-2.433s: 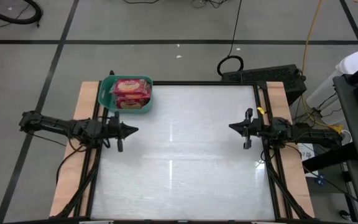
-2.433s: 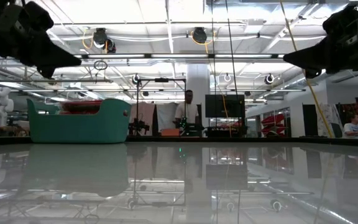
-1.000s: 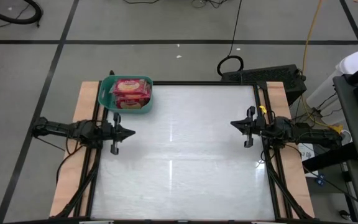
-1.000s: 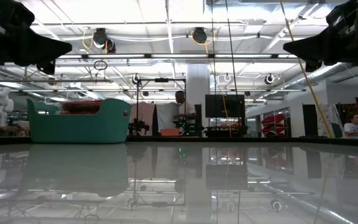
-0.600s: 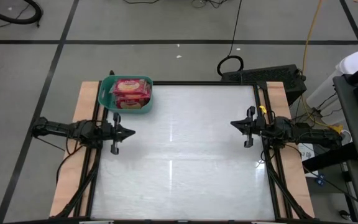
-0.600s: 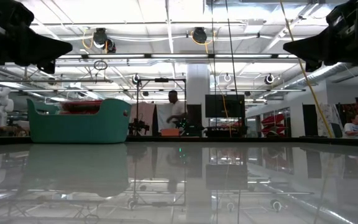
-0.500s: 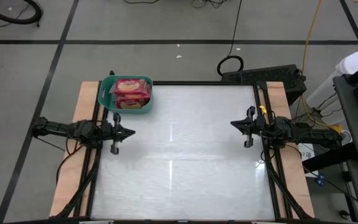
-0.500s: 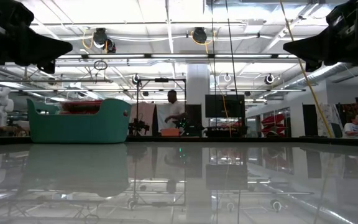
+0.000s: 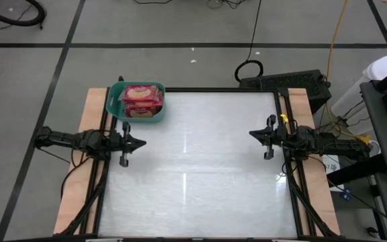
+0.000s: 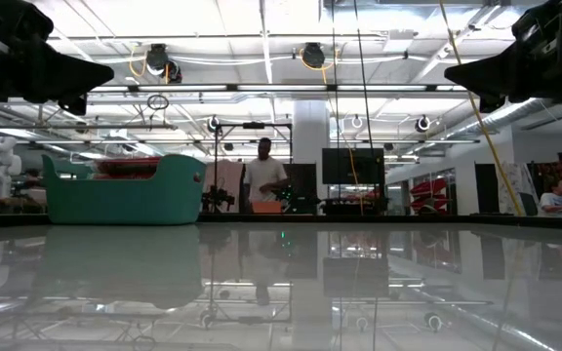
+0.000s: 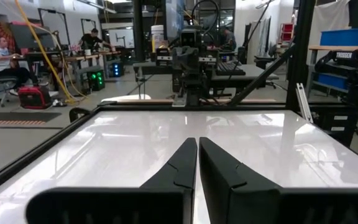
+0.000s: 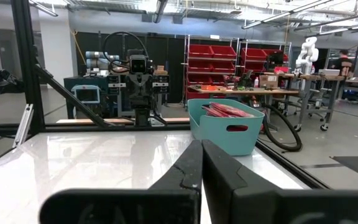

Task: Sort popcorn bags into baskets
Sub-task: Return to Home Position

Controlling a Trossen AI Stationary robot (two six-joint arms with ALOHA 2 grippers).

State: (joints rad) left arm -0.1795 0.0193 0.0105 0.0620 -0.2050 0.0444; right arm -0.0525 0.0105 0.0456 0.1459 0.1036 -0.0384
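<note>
The left end effector (image 9: 142,142) hangs near the basket (image 9: 112,107), just off its near wall. It is drawn narrow with nothing in it, which I judge to be a parked pose, since no pick appears to remain. The basket sits at the far left corner of the desk (image 9: 193,181) and holds the popcorn bags (image 9: 140,98), stacked flat within its walls; none shows outside it. The right end effector (image 9: 251,135) hangs well apart from the basket, at the opposite desk edge, likewise narrow and empty.
</note>
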